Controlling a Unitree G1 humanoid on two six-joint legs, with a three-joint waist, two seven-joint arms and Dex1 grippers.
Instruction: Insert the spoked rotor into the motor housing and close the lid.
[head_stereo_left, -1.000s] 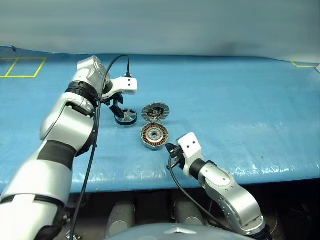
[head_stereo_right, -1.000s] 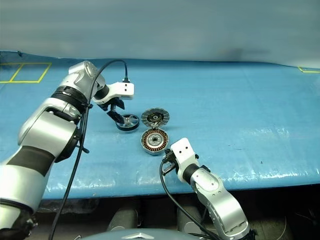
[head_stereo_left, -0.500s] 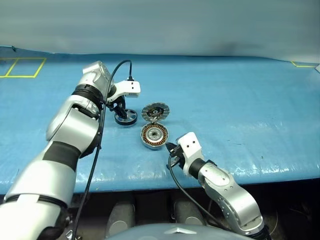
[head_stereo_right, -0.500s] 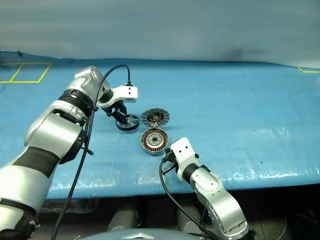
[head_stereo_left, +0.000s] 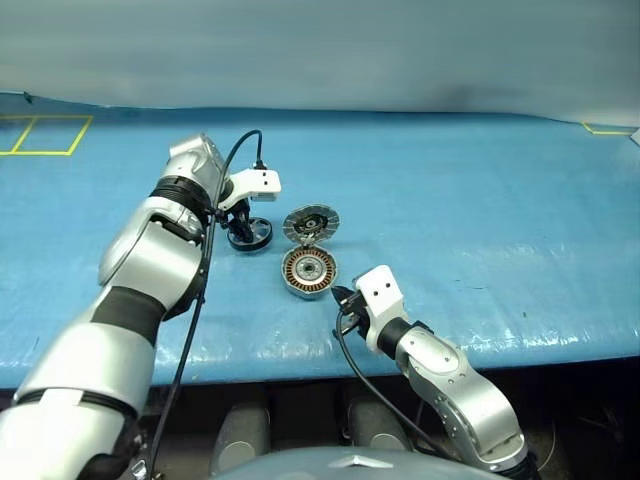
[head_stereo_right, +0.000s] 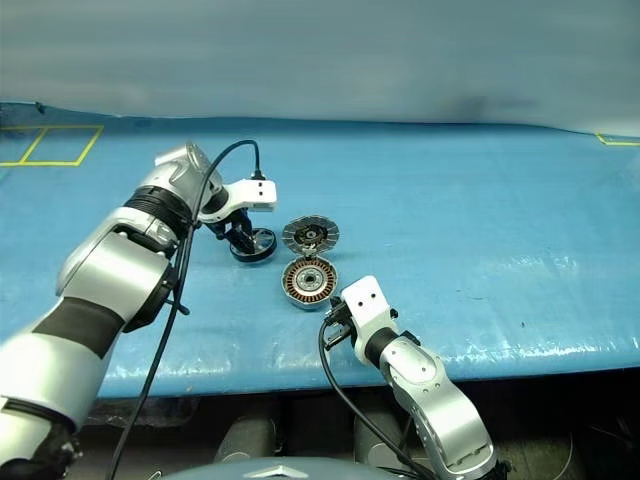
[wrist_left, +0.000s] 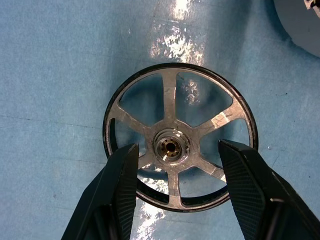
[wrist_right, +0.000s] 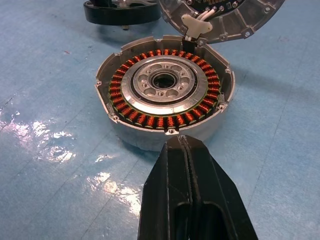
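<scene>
The spoked rotor (head_stereo_left: 254, 234), with its black rim and silver spokes, lies flat on the blue table cover, left of the other parts. My left gripper (head_stereo_left: 243, 226) points down over it and is open. In the left wrist view its fingers (wrist_left: 122, 175) straddle the rotor's hub (wrist_left: 170, 147), inside the rim. The motor housing (head_stereo_left: 308, 270) sits open and shows copper windings (wrist_right: 165, 95). Its lid (head_stereo_left: 311, 223) stands tilted back on the hinge, ribbed face up. My right gripper (head_stereo_left: 341, 298) is shut and empty, just in front of the housing.
The blue cover (head_stereo_left: 480, 220) spans the whole table, with its front edge (head_stereo_left: 300, 350) close to me. Yellow tape marks lie at the far left (head_stereo_left: 45, 135) and the far right (head_stereo_left: 610, 128). A black cable (head_stereo_left: 235, 150) loops over my left wrist.
My left gripper has sunk onto the rotor and its jaws have narrowed around the hub. The right arm, housing and lid have not moved.
</scene>
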